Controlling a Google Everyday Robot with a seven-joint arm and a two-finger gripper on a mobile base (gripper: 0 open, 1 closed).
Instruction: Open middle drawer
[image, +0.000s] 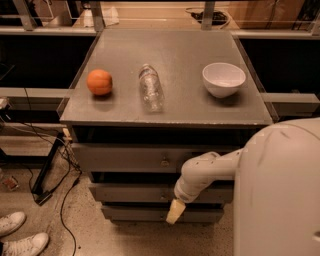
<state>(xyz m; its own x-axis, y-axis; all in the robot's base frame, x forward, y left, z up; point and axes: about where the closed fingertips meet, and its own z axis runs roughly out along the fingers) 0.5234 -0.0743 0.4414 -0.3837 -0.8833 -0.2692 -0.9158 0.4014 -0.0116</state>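
Observation:
The grey cabinet has three stacked flat drawers. The middle drawer (130, 193) is the second one down and is shut, level with the others. Its small round knob (162, 198) shows just left of my wrist. My gripper (172, 212) hangs from the white arm in front of the drawers. Its cream tip points down over the lowest drawer (135, 214), slightly right of and below the middle knob. It holds nothing that I can see. The top drawer (120, 159) with its knob (164, 162) is shut too.
On the cabinet top (175, 50) lie an orange (99, 82), a clear plastic bottle on its side (150, 93) and a white bowl (224, 78). My white body (280, 195) fills the lower right. Cables (55, 165) and white shoes (15, 235) are on the floor at left.

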